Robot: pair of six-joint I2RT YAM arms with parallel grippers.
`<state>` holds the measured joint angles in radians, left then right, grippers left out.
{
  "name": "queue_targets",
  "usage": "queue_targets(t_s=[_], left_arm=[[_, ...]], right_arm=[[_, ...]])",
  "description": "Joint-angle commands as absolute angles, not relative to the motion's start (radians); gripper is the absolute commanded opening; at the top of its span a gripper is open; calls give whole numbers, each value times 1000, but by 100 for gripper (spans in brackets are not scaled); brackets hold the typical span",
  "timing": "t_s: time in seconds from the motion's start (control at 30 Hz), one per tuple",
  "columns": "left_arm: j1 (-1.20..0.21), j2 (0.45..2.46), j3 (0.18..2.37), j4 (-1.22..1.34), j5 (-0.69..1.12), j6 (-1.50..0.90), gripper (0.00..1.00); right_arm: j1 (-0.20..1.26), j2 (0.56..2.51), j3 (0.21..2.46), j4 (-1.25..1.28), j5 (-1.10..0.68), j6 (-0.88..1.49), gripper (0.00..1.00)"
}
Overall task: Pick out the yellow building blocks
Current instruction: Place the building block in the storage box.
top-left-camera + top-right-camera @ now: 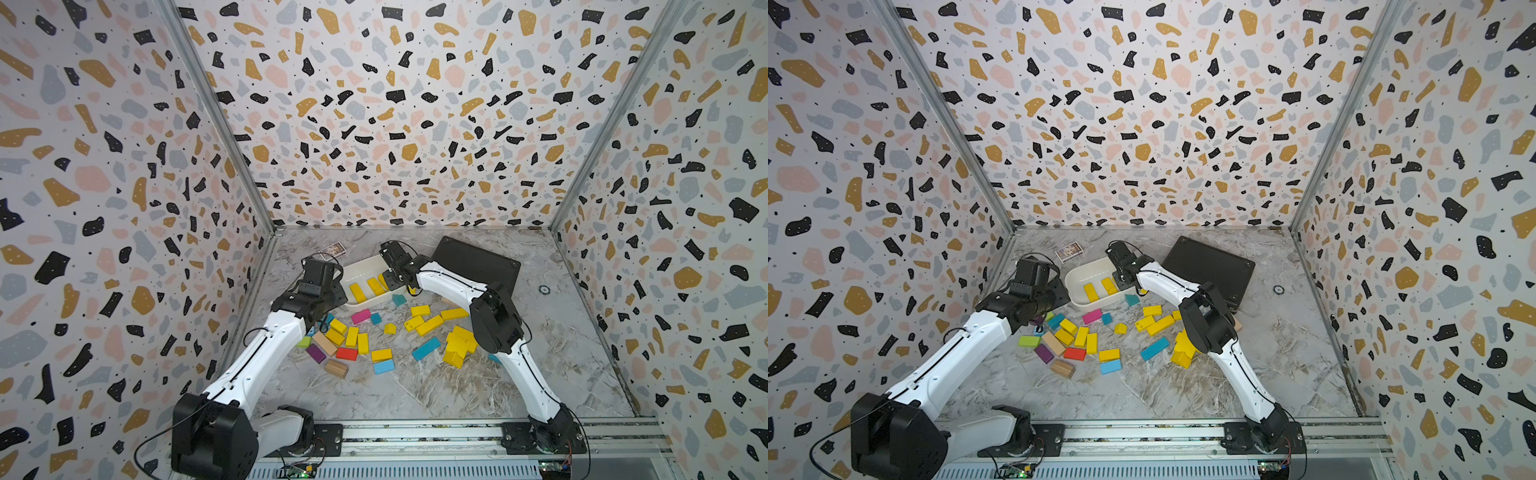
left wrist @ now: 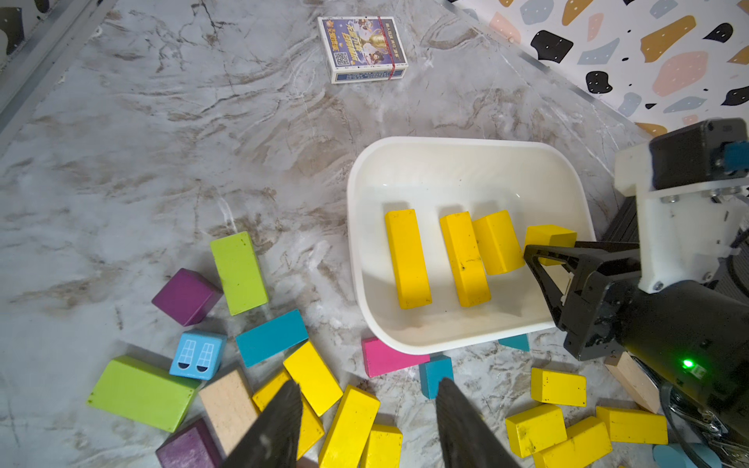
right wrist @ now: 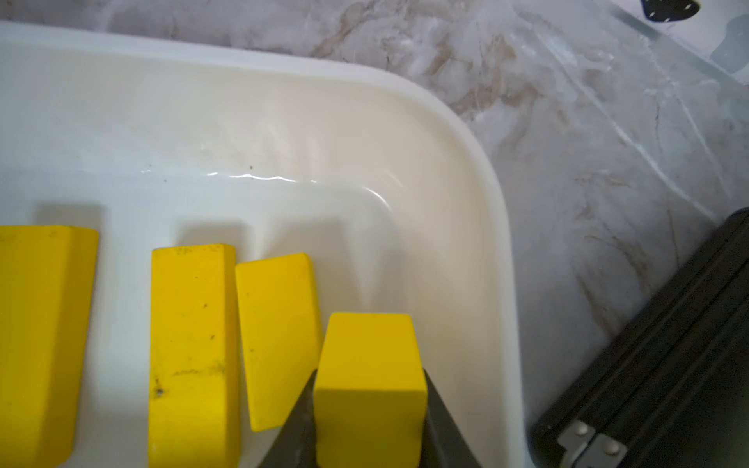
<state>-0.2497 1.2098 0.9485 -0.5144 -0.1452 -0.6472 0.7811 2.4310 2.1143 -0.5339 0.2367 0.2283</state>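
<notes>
White tub (image 2: 466, 174), 11 o'clock on counter (image 1: 415, 395): three yellow blocks (image 2: 407, 259) inside. Fourth yellow block (image 3: 371, 348) pinched by right claw (image 3: 369, 385) over tub's 3 o'clock side. Left claw (image 2: 371, 387) spread, empty.

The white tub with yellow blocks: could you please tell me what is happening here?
The right gripper, jaws shut on a yellow block, holds it over the white tub, where three yellow blocks lie. The left gripper hangs open and empty above the mixed pile. Many yellow blocks lie loose on the marble table.
</notes>
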Motion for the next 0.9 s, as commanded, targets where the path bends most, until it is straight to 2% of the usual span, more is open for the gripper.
queue_targets(t_s=[0.0, 0.13, 0.3, 0.53, 0.7, 0.87], left_arm=[[-251, 1201, 945, -537, -178, -647, 55], [-251, 1209, 948, -631, -262, -766, 56], [-251, 1248, 966, -742, -260, -932, 56], [-251, 1381, 1044, -904, -155, -1079, 57], [-251, 1441, 1061, -896, -133, -1088, 56], [-251, 1489, 1062, -841, -115, -1082, 55]], right_arm=[[782, 2408, 2184, -598, 230, 231, 33], [782, 2362, 2195, -607, 217, 215, 42], [782, 2250, 2138, -603, 156, 215, 50], [784, 1992, 1820, -543, 91, 253, 51], [794, 1802, 1565, -495, 109, 252, 51], [802, 1685, 1403, -491, 160, 258, 50]])
